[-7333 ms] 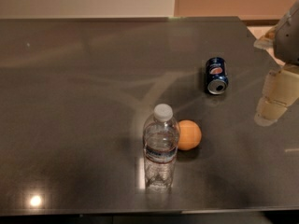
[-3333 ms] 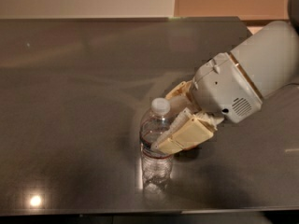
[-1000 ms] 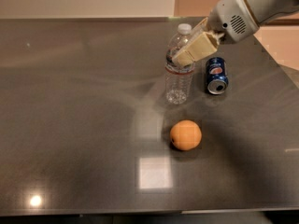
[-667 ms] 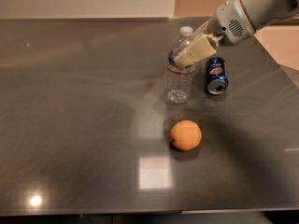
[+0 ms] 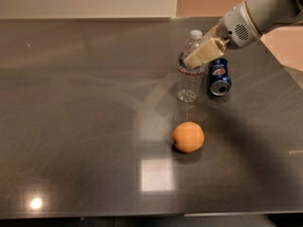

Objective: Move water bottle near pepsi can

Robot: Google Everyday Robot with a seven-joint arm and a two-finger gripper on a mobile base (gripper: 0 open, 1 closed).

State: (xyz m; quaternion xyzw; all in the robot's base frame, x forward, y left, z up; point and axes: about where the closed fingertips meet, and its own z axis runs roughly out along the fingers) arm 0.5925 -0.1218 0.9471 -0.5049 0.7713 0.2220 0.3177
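Observation:
The water bottle (image 5: 188, 83) stands upright on the dark table (image 5: 80, 108), right of centre, with its white cap above my fingers. My gripper (image 5: 195, 58) reaches in from the upper right and is opening at the bottle's upper part; one cream finger (image 5: 204, 52) lies across its shoulder. The pepsi can (image 5: 219, 76) lies on its side just to the right of the bottle, silver top facing the camera, a small gap between them.
A round orange fruit (image 5: 188, 136) sits in front of the bottle, nearer the camera. The table's right edge (image 5: 284, 65) runs close behind the can. A bright light reflection (image 5: 156, 175) shows on the table top near the front.
My gripper has carried the bottle a little to the right, closer to the can. The orange and the can have not moved.

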